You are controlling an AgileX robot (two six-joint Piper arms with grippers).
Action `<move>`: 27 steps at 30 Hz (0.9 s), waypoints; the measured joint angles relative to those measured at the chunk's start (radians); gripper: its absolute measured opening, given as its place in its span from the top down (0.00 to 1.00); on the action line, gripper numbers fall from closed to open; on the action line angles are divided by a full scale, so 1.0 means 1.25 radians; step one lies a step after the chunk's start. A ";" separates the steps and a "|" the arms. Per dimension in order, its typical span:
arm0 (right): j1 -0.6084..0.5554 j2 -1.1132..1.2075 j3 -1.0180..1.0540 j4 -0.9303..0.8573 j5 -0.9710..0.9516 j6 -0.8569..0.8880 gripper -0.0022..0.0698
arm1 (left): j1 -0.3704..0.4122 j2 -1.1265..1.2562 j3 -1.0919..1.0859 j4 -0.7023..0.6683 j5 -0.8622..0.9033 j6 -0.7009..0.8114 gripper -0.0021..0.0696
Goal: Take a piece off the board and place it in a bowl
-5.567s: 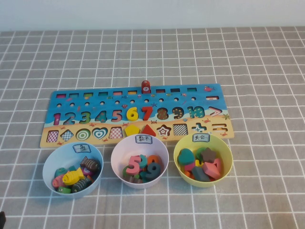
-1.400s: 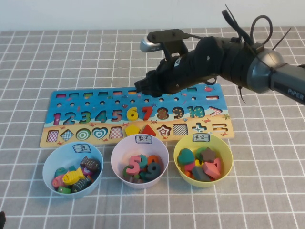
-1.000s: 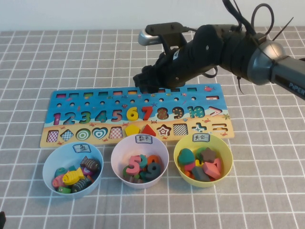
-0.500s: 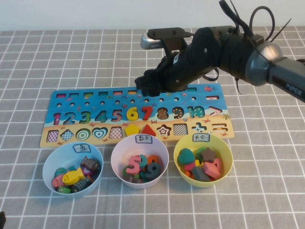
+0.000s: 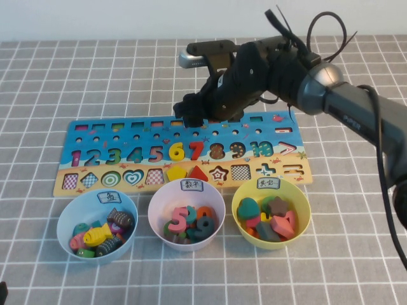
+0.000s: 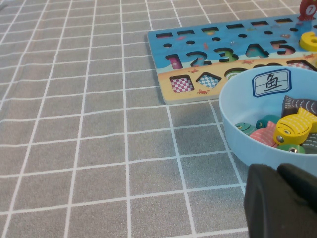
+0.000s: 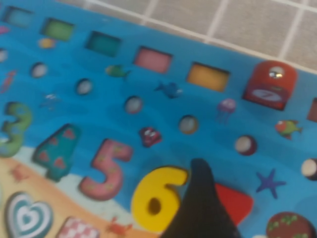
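Right gripper (image 5: 191, 114): mine, over the board's (image 5: 127, 181) far edge; can't tell how my fingers stand.
Left gripper (image 6: 282, 198): parked beside the bowl (image 5: 63, 225), apparently closed.
Piece (image 7: 270, 85): seated in its board slot.
Bowl: toy fish inside.

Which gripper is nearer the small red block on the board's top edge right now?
The right gripper: it hangs over the board's top edge, just above the small red block. The left gripper sits low by the pale blue bowl, far off.
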 joint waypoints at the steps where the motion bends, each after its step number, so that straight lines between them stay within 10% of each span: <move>1: 0.000 0.006 -0.007 -0.015 0.004 0.017 0.35 | 0.000 0.000 0.000 0.000 0.000 0.000 0.97; 27: 0.000 0.044 -0.031 -0.013 -0.060 0.036 0.35 | 0.000 0.000 0.000 0.000 0.000 0.000 0.97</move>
